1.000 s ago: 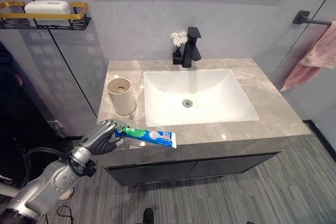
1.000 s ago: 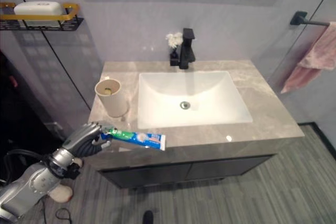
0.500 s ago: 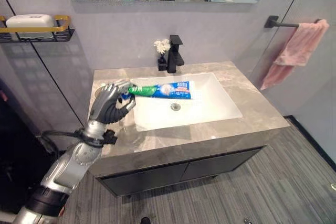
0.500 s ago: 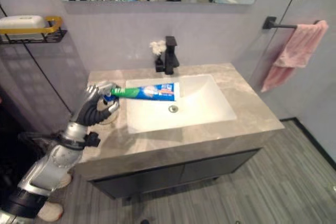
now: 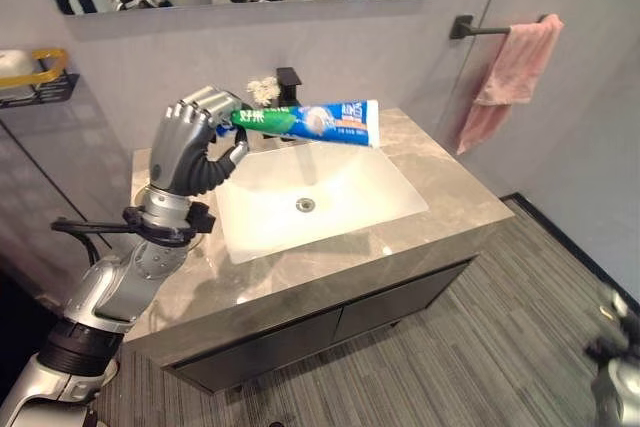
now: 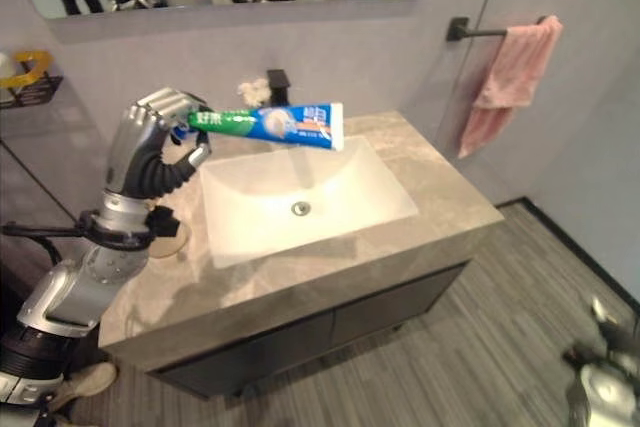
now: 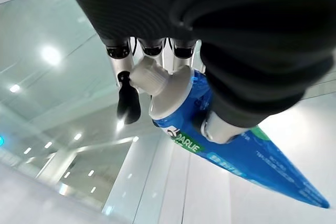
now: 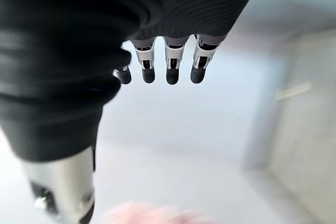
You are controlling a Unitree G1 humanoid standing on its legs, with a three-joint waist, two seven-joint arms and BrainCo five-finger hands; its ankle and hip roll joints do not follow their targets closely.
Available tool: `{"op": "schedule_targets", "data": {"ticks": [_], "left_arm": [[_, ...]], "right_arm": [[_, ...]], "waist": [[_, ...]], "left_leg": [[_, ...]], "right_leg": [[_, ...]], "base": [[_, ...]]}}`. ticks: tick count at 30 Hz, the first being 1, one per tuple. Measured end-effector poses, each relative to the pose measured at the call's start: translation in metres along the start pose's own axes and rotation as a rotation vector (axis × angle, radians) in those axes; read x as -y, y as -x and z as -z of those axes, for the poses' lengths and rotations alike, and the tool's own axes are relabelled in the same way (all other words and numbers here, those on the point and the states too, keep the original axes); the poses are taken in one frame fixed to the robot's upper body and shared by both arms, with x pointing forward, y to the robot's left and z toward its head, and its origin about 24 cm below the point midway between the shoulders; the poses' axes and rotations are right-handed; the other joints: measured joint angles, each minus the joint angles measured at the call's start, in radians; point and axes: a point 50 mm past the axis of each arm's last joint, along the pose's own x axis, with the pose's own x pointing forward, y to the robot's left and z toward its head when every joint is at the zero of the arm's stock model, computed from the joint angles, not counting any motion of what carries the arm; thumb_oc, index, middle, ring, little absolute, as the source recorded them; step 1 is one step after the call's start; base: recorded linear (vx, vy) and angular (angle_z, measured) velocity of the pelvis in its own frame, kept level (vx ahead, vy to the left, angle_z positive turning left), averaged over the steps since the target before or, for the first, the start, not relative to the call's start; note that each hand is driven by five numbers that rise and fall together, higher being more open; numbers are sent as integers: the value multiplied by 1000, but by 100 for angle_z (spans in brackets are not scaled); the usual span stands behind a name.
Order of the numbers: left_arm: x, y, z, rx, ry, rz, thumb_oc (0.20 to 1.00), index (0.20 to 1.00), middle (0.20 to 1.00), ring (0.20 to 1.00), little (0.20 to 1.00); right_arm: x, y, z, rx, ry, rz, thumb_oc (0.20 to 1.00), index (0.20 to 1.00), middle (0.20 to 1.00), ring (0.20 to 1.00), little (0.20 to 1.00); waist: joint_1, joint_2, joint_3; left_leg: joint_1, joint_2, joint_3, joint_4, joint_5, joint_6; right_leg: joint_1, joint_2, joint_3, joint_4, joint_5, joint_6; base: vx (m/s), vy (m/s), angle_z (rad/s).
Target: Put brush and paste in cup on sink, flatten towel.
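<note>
My left hand (image 5: pixel 188 150) is raised above the left side of the sink (image 5: pixel 310 197), shut on a blue and green toothpaste tube (image 5: pixel 320 122). The tube lies level, its flat end pointing right over the basin. In the left wrist view the fingers and thumb wrap the tube (image 7: pixel 247 156) near its white cap (image 7: pixel 149 77). The beige cup (image 6: pixel 168 240) stands on the counter's left part, mostly hidden behind my left wrist. A pink towel (image 5: pixel 505 72) hangs bunched on a black bar on the right wall. My right hand (image 8: pixel 172 59) hangs low with straight fingers, holding nothing.
A black faucet (image 5: pixel 288 87) and a small vase of white flowers (image 5: pixel 262 94) stand behind the basin. The grey marble counter (image 5: pixel 445 212) has bare room right of the sink. A black and gold wall shelf (image 5: pixel 30 72) is at the far left.
My left hand has lifted the toothpaste from the counter's front left edge to high above the sink's left side. The camera has shifted too, so the whole scene sits differently.
</note>
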Motion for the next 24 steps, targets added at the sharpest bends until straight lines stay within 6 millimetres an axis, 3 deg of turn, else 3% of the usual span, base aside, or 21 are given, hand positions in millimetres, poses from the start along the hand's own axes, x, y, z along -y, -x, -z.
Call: {"op": "schedule_targets", "data": {"ticks": [1, 2, 3, 4, 7, 13, 14, 16, 18, 24], "left_arm": [[-6, -11, -3, 33, -16, -46, 200, 200, 200, 200, 200], [-6, -11, -3, 34, -16, -48, 200, 200, 200, 200, 200], [-10, -20, -6, 61, -21, -79, 200, 200, 200, 200, 200], [-13, -26, -8, 81, -21, -98, 200, 200, 200, 200, 200], [-14, -40, -18, 140, -9, -117, 200, 200, 200, 200, 200], [-6, -49, -27, 175, 12, -94, 200, 200, 200, 200, 200], [0, -54, -35, 214, 30, -73, 200, 200, 200, 200, 200], [4, -58, -41, 240, 50, -63, 200, 200, 200, 200, 200], [4, -62, -45, 252, 63, -77, 200, 200, 200, 200, 200], [7, -69, -57, 259, 151, -134, 200, 200, 200, 200, 200]], "right_arm": [[-18, -5, -38, 161, -62, -26, 1000, 1000, 1000, 1000, 1000], [-19, -5, -39, 169, -65, -28, 1000, 1000, 1000, 1000, 1000], [-42, -5, -69, 305, -132, -105, 1000, 1000, 1000, 1000, 1000], [-62, -5, -83, 356, -165, -189, 1000, 1000, 1000, 1000, 1000], [-116, 14, -110, 465, -165, -547, 1000, 1000, 1000, 1000, 1000], [-182, 49, -118, 388, -295, -931, 1000, 1000, 1000, 1000, 1000], [-207, 63, -116, 301, -372, -1043, 1000, 1000, 1000, 1000, 1000], [-226, 77, -116, 227, -457, -1114, 1000, 1000, 1000, 1000, 1000], [-249, 99, -123, 104, -664, -1163, 1000, 1000, 1000, 1000, 1000], [-272, 145, -155, -38, -1026, -1322, 1000, 1000, 1000, 1000, 1000]], "waist": [[1, 4, 0], [1, 5, 0], [2, 5, -1], [3, 5, -1], [25, 2, -3], [45, 1, -3], [62, -1, -3], [79, -1, -3], [88, -1, -3], [134, -1, -3]], "left_leg": [[0, 1, 0, 0, 1, 0], [0, 1, 0, 0, 1, 0], [4, 2, 4, 0, 1, 0], [5, 2, 8, 0, 0, 0], [9, 4, 23, 0, -1, -1], [9, 5, 23, 0, 0, -1], [10, 4, 23, 1, 0, -1], [10, 4, 19, 1, 0, -1], [9, 3, 12, 1, 0, -1], [5, 0, -9, 1, 0, -1]], "right_leg": [[0, 1, 1, 2, 0, 0], [0, 1, 1, 2, 0, 0], [1, 2, 5, 2, 0, 0], [1, 2, 10, 3, 0, 0], [0, 2, 21, 2, 2, -2], [0, 3, 21, 2, 4, -1], [1, 3, 20, 1, 4, -1], [5, 2, 17, -1, 4, 0], [11, 2, 12, -10, 4, 0], [18, 3, -9, -15, 3, 0]], "base": [[0, 0, 0], [-6, -5, -4], [-24, -6, -8], [-16, -5, -12], [-22, -10, -12], [0, 0, 0], [-23, -13, 5], [-10, -10, 6], [-1, -5, 9], [5, 5, 11]]}}
